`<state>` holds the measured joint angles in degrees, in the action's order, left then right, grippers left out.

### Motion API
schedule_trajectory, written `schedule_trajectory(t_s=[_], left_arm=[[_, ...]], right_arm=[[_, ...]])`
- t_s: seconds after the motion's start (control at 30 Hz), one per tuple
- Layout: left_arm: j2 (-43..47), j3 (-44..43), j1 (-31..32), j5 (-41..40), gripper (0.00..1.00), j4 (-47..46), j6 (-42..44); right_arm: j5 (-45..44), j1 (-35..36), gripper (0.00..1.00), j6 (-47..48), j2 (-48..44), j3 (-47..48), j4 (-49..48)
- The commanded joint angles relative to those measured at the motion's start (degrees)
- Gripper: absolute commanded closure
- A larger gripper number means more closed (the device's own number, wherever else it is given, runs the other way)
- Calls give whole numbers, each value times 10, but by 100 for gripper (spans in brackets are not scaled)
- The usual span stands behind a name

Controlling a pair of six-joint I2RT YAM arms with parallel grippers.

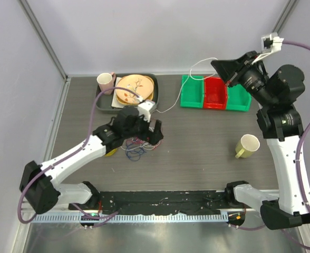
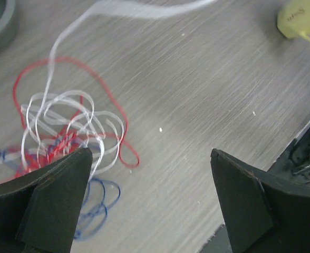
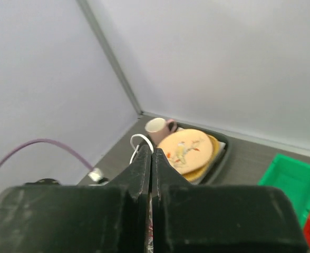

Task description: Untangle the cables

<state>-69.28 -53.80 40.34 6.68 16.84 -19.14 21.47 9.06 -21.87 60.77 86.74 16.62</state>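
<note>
The cables [image 1: 136,149] lie as a tangle of thin red, white and dark blue loops on the grey table. In the left wrist view the tangle [image 2: 65,132] sits at the left, partly behind the left finger. My left gripper [image 1: 151,134] hovers well above the tangle's right side, open wide and empty [image 2: 150,154]. My right gripper [image 1: 220,67] is raised high at the back right, shut on a white cable [image 1: 178,89] that runs from it down to the tangle. The white cable loops out at the shut tips [image 3: 139,140].
A dark tray [image 1: 106,103] at the back holds a pink mug [image 1: 106,80] and a patterned plate [image 1: 136,88]. Green and red bins [image 1: 214,93] stand at the back right. A yellow-green mug [image 1: 247,146] stands at the right, also in the left wrist view [image 2: 300,21].
</note>
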Motion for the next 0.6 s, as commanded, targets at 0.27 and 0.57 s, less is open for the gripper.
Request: schedule_trajectory(t_s=[0.27, 0.57], left_arm=[[-107, -71, 44, -164, 0, -63, 100], [104, 110, 44, -168, 0, -154, 74]], right_arm=[[168, 1, 99, -64, 100, 266, 44], [151, 0, 99, -89, 131, 258, -8]])
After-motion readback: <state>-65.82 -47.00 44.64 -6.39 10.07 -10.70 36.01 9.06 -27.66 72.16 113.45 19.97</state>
